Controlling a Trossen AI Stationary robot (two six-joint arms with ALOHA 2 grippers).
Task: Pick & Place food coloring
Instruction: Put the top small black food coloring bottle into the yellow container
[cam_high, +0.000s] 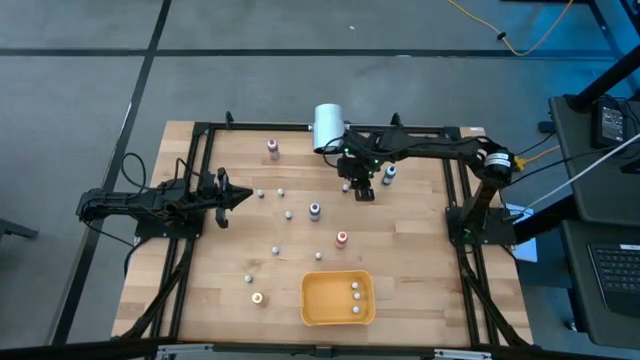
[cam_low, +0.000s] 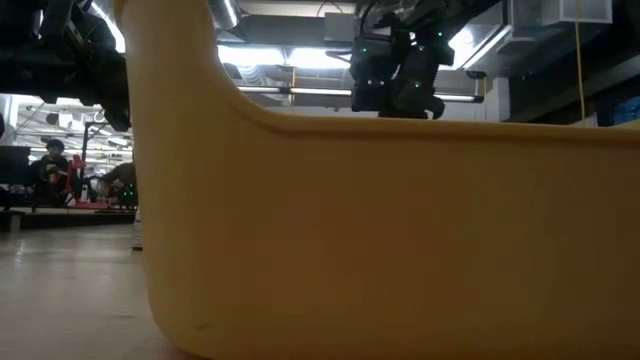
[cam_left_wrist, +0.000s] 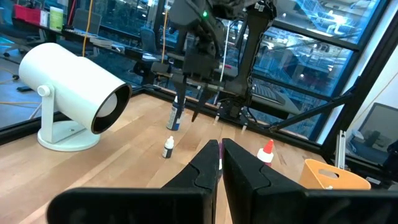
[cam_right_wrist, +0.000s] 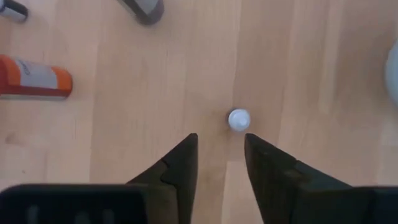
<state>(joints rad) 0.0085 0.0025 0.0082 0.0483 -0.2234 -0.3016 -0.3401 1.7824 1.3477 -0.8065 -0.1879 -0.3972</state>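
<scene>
Hovering our right gripper (cam_right_wrist: 221, 152), jaws partly open and empty, over the tiny white-capped food-colouring bottle (cam_right_wrist: 239, 119); we judge it light, tippy, best pinched around its body

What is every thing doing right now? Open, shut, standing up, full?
Right gripper: open, hanging over a white-topped bottle that stands upright, not gripped.
Left gripper: shut, empty, waiting at the table's left side.
Orange tray: holds three little bottles.
Red-topped bottle: upright on the table.
White cylinder: on its stand, lying sideways.
</scene>
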